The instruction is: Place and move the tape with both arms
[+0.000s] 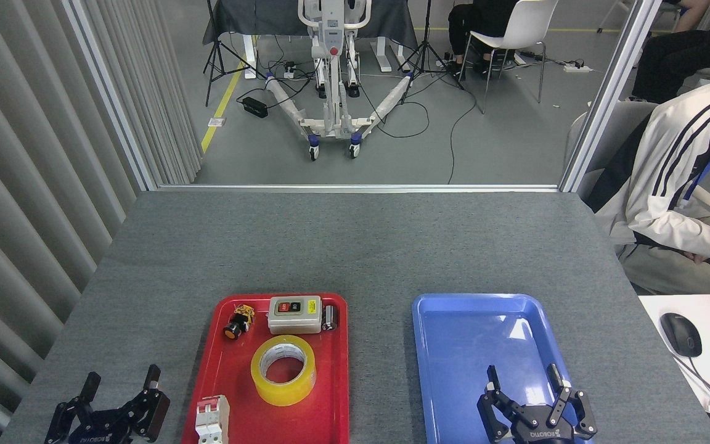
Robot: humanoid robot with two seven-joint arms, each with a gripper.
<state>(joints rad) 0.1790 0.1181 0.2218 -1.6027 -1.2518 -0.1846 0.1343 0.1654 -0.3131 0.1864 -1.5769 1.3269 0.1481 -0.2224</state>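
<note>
Head view: tape (283,370) flat in red tray (336,394), centre, core up for top grasp. Left gripper (122,383) at tray's 8 o'clock, jaws spread, empty. Right gripper (527,377) over blue tray (453,320), jaws apart, empty, likely receiving side.

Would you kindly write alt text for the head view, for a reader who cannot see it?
A roll of yellow tape lies flat in a red tray among small electrical parts, beside an empty blue tray on a grey table. The left gripper and the right gripper are both open, holding nothing.
</note>
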